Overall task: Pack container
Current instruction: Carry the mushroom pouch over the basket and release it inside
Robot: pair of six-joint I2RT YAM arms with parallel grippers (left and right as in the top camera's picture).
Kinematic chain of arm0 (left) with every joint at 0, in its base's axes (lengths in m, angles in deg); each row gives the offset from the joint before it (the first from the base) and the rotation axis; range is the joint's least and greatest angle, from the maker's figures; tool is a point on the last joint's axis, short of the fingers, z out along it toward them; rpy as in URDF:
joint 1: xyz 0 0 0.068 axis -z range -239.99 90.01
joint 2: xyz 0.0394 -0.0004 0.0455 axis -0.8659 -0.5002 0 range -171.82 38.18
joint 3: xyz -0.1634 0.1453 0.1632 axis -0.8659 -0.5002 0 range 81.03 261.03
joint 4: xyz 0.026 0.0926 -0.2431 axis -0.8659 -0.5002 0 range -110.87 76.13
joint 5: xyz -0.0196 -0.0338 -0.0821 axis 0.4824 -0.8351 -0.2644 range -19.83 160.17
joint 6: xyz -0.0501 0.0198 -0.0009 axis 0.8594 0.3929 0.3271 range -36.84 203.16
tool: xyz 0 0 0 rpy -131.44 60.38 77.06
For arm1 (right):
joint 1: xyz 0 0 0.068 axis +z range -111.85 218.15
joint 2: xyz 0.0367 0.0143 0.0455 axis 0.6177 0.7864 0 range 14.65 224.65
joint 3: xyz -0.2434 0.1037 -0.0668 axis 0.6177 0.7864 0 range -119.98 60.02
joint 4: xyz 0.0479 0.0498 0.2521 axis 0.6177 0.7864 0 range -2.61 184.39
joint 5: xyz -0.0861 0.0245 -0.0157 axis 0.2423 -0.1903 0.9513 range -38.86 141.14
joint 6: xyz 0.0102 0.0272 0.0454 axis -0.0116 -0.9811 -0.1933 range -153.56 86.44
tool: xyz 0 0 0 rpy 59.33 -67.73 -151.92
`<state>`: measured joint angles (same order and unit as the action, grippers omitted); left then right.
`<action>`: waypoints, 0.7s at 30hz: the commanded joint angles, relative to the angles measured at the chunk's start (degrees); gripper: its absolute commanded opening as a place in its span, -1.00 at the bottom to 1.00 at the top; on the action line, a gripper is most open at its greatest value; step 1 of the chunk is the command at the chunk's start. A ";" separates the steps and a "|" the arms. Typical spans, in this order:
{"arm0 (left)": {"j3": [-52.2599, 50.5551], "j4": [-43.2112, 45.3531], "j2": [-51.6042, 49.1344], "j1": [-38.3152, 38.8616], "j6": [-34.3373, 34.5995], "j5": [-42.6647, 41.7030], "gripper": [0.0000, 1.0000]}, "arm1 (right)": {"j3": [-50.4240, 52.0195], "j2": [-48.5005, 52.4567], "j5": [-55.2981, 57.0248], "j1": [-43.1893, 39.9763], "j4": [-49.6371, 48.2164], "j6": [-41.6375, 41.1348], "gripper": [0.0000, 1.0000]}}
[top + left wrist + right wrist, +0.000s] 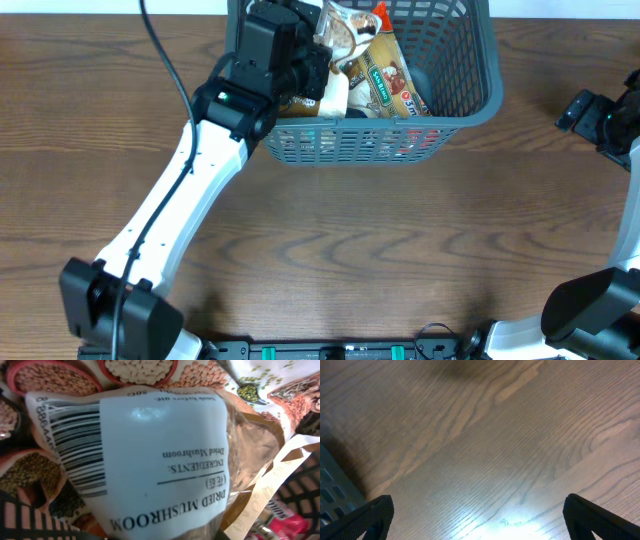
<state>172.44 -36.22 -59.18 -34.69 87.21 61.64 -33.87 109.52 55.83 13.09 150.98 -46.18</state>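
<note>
Food packets (385, 75) crowd the slotted grey-blue container (350, 145) at the bench's (350, 250) far edge. The left pincer (325, 75) pinches a dried mushroom packet (160, 460) over them. The right pincer (480, 515) is spread wide.

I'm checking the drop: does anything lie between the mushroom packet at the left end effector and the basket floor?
Yes: a bean-printed packet lies right under the dried mushroom packet, inside the container.
</note>
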 commanded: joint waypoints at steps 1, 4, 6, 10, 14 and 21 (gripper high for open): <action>0.85 -0.76 -1.51 0.17 -0.59 0.68 -0.89 | 0.04 -0.24 0.20 -0.04 0.07 -0.63 0.98; 0.85 -1.73 -2.95 0.17 -0.57 0.68 -0.89 | 0.04 -0.24 0.20 -0.02 0.07 -0.63 0.98; 0.85 -2.03 -3.69 0.17 -0.59 0.68 -0.88 | 0.04 -0.24 0.20 -0.02 0.07 -0.63 0.99; 0.85 -2.05 -5.16 0.17 -0.59 0.70 -0.89 | 0.04 -0.24 0.20 -0.02 0.07 -0.63 0.99; 0.85 -3.06 -6.34 0.17 -0.61 0.70 -0.89 | 0.04 -0.24 0.20 -0.02 0.07 -0.63 0.98; 0.74 -4.92 -7.28 0.17 -1.05 0.70 -0.88 | 0.04 -0.24 0.22 -0.02 0.07 -0.63 0.99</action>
<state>172.44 -40.79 -65.94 -34.69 87.19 61.66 -33.87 109.52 55.81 13.09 150.98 -46.18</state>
